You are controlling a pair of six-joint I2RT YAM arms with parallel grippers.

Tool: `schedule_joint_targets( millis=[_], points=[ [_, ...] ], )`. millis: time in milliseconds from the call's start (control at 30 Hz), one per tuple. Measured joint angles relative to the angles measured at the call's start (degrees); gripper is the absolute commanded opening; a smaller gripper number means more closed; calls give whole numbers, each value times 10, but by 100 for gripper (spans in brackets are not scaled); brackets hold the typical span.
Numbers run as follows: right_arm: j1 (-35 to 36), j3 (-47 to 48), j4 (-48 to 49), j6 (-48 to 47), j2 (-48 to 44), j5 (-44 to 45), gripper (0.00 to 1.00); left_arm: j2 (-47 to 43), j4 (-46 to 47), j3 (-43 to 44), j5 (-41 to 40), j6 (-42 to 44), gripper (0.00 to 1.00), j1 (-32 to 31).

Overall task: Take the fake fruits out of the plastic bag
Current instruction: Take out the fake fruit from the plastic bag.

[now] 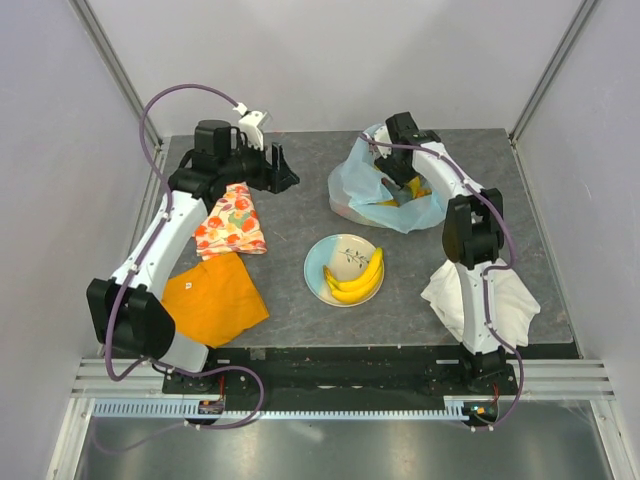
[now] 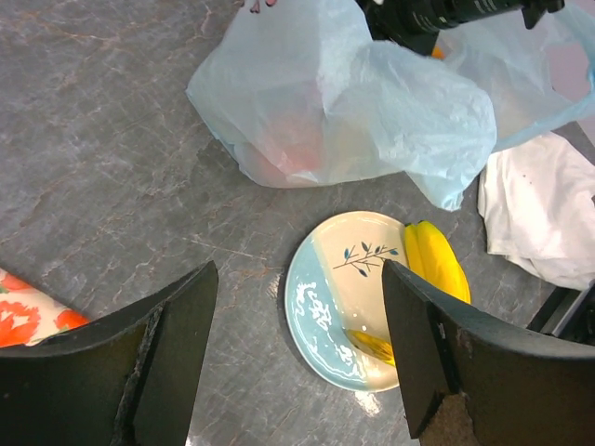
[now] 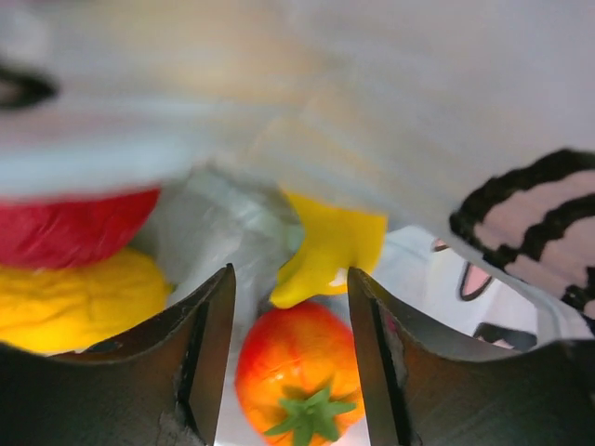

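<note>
The light-blue plastic bag (image 1: 375, 190) lies at the back right of the table, its mouth facing right. My right gripper (image 1: 402, 183) reaches into it. In the right wrist view the right gripper (image 3: 290, 279) is open, and an orange-red fake fruit with a green calyx (image 3: 302, 376) lies between the fingers, not pinched. A yellow banana end (image 3: 330, 246), a red fruit (image 3: 74, 228) and a yellow fruit (image 3: 74, 297) lie around it. Two yellow bananas (image 1: 358, 277) rest on the plate (image 1: 330, 252). My left gripper (image 1: 285, 170) hovers open and empty at the back left.
A fruit-patterned cloth (image 1: 232, 222) and an orange cloth (image 1: 212, 297) lie by the left arm. A white cloth (image 1: 480, 295) lies at the right arm's base. The left wrist view looks down on the plate (image 2: 321, 316), the bag (image 2: 353, 102) and the white cloth (image 2: 539, 214).
</note>
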Motion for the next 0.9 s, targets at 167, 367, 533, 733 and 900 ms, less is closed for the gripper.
schedule_joint_targets(
  millis=[167,367,533,733,900],
  points=[
    [0,32,21,-2,28,46,71,15,0,0,7,0,78,-7],
    [0,32,54,-17,48,98,70,36,-1,0,7,-1,78,-18],
    [-2,37,76,-26,66,118,57,42,-1,1,7,-1,78,-28],
    [-16,-8,128,-32,69,136,75,42,-1,1,7,-1,78,-37],
    [-29,-15,146,-34,68,142,44,42,0,1,7,-1,78,-38]
  ],
)
